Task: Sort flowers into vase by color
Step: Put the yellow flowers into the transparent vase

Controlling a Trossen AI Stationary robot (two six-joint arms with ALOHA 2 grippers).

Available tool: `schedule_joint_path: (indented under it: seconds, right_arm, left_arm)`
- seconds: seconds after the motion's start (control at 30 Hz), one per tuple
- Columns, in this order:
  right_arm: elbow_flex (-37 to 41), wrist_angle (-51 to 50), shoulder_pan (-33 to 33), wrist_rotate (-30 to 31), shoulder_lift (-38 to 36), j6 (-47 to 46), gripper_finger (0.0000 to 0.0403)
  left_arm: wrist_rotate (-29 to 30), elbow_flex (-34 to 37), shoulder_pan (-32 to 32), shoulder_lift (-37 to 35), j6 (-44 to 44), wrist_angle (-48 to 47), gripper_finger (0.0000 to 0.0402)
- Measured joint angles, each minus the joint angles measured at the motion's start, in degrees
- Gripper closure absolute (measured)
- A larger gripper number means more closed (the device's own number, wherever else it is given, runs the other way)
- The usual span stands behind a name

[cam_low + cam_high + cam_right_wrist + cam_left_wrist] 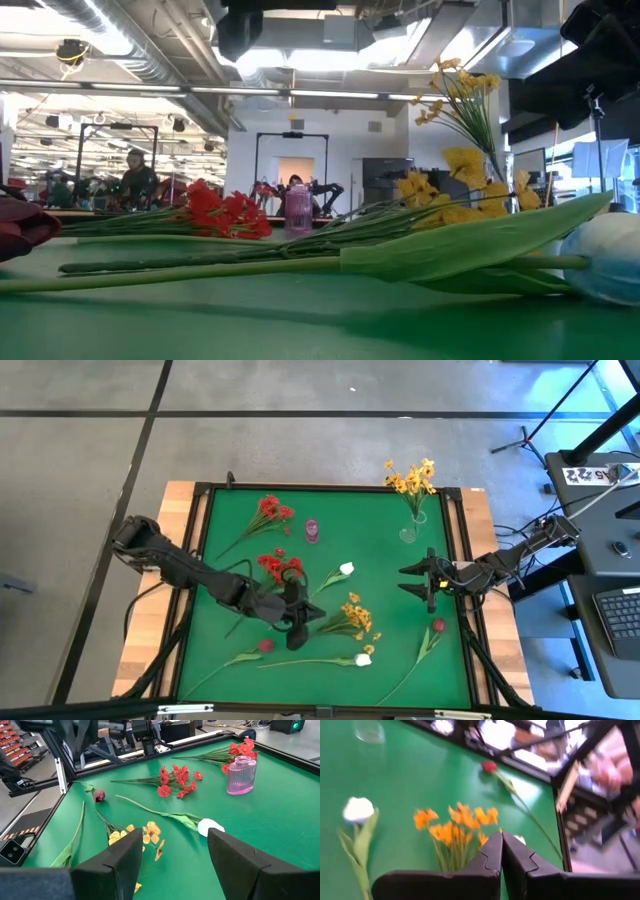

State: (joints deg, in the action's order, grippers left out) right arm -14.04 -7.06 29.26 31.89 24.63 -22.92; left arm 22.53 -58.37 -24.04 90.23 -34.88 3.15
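Observation:
Flowers lie flat on the green mat (240,560): two red sprays (270,510) (280,567), a yellow-orange spray (355,618), two white buds (346,569) (363,659) and two maroon buds (265,645) (438,625). More yellow flowers (412,480) stand in a clear vase (410,532). A pink vase (312,530) stands behind the mat's middle. My left gripper (501,840) is shut, raised over the stem end of the yellow-orange spray (455,827). Nothing shows between its fingers, and the stems run out of sight under one finger. My right gripper (415,582) waits open at the mat's right.
A black frame (200,540) borders the mat, with wooden table edges outside it. Bare mat lies along the far edge between the red spray and the clear vase. A person (135,180) shows in the room far behind the table.

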Motion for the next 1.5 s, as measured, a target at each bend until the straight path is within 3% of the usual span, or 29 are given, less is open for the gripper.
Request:
schedule_joint_path:
  seconds: [0.13,0.27,0.57,0.77,1.2,1.33,1.5]
  right_arm:
    - [0.00,0.07,0.00,0.07,0.01,0.02,0.0180]
    - [0.00,0.05,-0.01,0.10,0.01,0.02,0.0180]
    - [0.00,-0.25,0.00,0.16,0.00,0.05,0.0180]
    - [0.00,-0.28,0.00,0.25,-0.01,0.04,0.0180]
    - [0.00,-0.41,0.00,0.25,0.01,0.05,0.0180]
    - [0.00,-0.38,0.00,0.25,0.01,0.04,0.0180]
    - [0.00,-0.43,-0.01,0.29,0.01,-0.48,0.0180]
  left_arm:
    - [-3.48,0.02,-1.05,4.17,0.43,-1.82,0.0393]
    - [-7.45,0.00,-1.15,8.63,-1.28,-0.76,0.0350]
    - [-7.04,0.02,-0.31,17.21,-1.92,-1.29,0.0237]
    - [-5.88,0.00,0.35,18.91,-1.80,-1.27,0.0207]
    - [-2.43,-0.25,-0.08,22.65,-0.87,-1.82,0.0216]
    - [1.07,-0.28,0.17,22.71,-0.50,-3.54,0.0262]
    - [2.14,-0.17,0.60,22.76,-0.59,-3.44,0.0361]
